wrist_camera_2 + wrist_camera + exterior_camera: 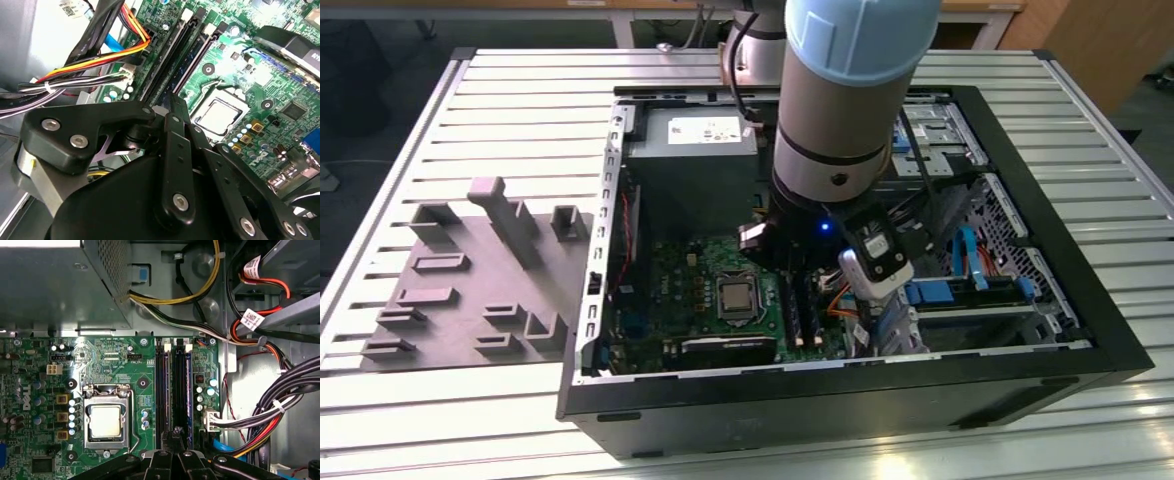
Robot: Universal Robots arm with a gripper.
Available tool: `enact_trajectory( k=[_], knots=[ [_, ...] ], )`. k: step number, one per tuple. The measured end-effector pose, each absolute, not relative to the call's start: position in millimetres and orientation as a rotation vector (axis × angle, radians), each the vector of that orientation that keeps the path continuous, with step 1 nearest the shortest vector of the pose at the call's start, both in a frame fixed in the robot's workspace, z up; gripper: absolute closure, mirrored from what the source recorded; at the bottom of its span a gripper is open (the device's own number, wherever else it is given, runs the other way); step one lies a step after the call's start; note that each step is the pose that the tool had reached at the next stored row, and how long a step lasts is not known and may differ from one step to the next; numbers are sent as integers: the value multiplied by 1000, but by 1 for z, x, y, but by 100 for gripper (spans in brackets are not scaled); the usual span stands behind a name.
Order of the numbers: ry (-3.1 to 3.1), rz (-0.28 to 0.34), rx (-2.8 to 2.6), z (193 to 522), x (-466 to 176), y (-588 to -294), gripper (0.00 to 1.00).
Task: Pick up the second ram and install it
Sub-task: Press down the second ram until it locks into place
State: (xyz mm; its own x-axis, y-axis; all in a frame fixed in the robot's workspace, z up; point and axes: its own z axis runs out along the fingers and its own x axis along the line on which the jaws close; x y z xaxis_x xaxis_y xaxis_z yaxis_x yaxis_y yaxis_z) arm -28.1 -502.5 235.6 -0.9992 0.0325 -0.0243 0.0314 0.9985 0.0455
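Second ram, thin dark strip (188,390): seated in green board's slots beside silver processor socket (106,421) (judged installed); fingers (172,456) closed, empty, just above

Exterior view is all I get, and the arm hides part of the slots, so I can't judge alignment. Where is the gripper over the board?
Observer: In the first wrist view the gripper sits over the slot below the middle white latch, at that slot's far end from the latch.
Operator: Is anything in that slot?
Observer: A dark strip fills it, likely the second ram. I cannot tell whether it is fully seated.
Operator: And the slot beside it?
Observer: The slot on the side of the cables holds a strip with a blue sheen.
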Motion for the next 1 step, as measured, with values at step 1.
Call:
enact_trajectory(
  k=[1],
  knots=[
    [3115,70,50,236,-28,-503,89]
  ],
)
